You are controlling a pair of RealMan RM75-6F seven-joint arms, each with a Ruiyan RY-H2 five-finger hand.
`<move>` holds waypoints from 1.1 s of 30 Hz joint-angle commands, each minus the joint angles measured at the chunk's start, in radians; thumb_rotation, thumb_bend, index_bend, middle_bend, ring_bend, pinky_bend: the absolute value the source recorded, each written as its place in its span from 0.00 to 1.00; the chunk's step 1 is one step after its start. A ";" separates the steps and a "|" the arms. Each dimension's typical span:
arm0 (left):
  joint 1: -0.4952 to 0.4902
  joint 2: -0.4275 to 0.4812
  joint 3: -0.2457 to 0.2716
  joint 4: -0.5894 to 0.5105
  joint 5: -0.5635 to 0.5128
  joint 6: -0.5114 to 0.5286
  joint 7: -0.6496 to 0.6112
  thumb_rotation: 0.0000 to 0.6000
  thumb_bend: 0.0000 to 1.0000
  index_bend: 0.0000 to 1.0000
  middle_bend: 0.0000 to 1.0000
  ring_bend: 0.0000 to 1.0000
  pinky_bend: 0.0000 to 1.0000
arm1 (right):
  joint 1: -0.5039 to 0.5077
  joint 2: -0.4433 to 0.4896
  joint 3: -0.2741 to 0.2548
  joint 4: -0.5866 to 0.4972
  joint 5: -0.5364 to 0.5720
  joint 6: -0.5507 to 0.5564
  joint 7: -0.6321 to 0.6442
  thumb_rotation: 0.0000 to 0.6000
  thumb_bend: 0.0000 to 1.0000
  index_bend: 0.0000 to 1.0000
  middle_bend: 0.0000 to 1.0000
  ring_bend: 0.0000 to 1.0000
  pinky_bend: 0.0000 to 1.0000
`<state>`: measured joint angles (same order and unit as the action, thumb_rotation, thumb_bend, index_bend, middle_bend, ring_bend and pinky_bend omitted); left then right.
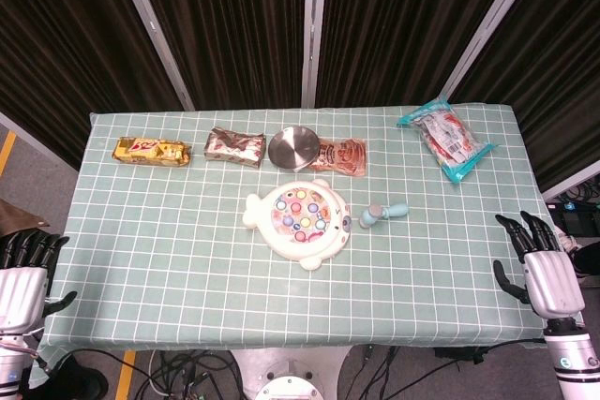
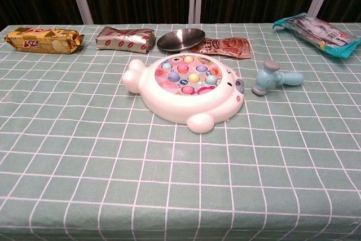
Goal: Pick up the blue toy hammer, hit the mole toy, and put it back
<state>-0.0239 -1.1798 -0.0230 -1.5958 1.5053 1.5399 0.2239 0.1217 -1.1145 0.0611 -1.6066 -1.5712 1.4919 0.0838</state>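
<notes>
1. The left hand (image 1: 23, 274) hangs at the near left corner, palm down, fingers spread, holding nothing.
2. The right hand (image 1: 544, 269) hovers at the near right edge, fingers apart, empty.

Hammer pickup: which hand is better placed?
Right. The hammer lies right of the mole toy, on the right hand's side. The left hand would have to cross over the toy. Both hands are open at the table's edges.

hammer (image 2: 276, 79) right of mole toy (image 2: 186, 88); bowl (image 2: 180, 40) behind toy
</notes>
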 commanded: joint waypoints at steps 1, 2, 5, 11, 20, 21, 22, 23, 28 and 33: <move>-0.002 0.002 0.001 -0.004 -0.002 -0.005 0.004 1.00 0.03 0.19 0.16 0.07 0.01 | 0.002 0.000 -0.003 0.001 0.003 -0.009 0.002 1.00 0.39 0.10 0.19 0.02 0.07; -0.002 0.003 0.002 -0.006 -0.002 -0.007 0.005 1.00 0.03 0.19 0.16 0.07 0.01 | 0.002 0.001 -0.005 0.001 0.004 -0.012 0.003 1.00 0.39 0.10 0.19 0.02 0.07; -0.002 0.005 0.003 -0.011 -0.004 -0.008 0.008 1.00 0.03 0.19 0.16 0.07 0.01 | 0.004 0.005 -0.008 0.000 0.003 -0.020 0.011 1.00 0.39 0.10 0.19 0.02 0.07; -0.005 0.007 0.001 -0.015 -0.005 -0.011 0.011 1.00 0.03 0.19 0.16 0.07 0.01 | 0.058 0.030 0.000 -0.013 0.003 -0.105 0.033 1.00 0.36 0.06 0.20 0.02 0.07; -0.008 0.004 0.005 -0.015 -0.013 -0.026 0.010 1.00 0.03 0.19 0.16 0.07 0.01 | 0.319 -0.030 0.080 0.054 0.081 -0.468 0.051 1.00 0.18 0.04 0.19 0.02 0.07; -0.007 0.004 0.006 -0.014 -0.014 -0.026 0.009 1.00 0.03 0.19 0.16 0.07 0.01 | 0.346 -0.051 0.089 0.079 0.092 -0.500 0.057 1.00 0.17 0.05 0.20 0.02 0.07; -0.006 0.004 0.006 -0.013 -0.017 -0.026 0.008 1.00 0.03 0.19 0.16 0.07 0.01 | 0.381 -0.080 0.099 0.115 0.106 -0.541 0.055 1.00 0.16 0.06 0.20 0.03 0.07; -0.005 0.004 0.006 -0.012 -0.019 -0.027 0.007 1.00 0.03 0.19 0.16 0.07 0.01 | 0.405 -0.103 0.106 0.143 0.113 -0.567 0.051 1.00 0.15 0.08 0.21 0.03 0.08; -0.005 0.004 0.006 -0.009 -0.027 -0.033 0.002 1.00 0.03 0.19 0.16 0.07 0.01 | 0.522 -0.231 0.129 0.299 0.147 -0.686 0.050 1.00 0.15 0.21 0.28 0.09 0.12; -0.003 0.002 0.007 -0.001 -0.033 -0.036 -0.005 1.00 0.03 0.19 0.16 0.07 0.01 | 0.590 -0.314 0.121 0.407 0.155 -0.758 0.062 1.00 0.15 0.28 0.32 0.12 0.15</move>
<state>-0.0274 -1.1774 -0.0160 -1.5967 1.4723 1.5046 0.2193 0.6847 -1.3908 0.1794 -1.2412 -1.4290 0.7716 0.1372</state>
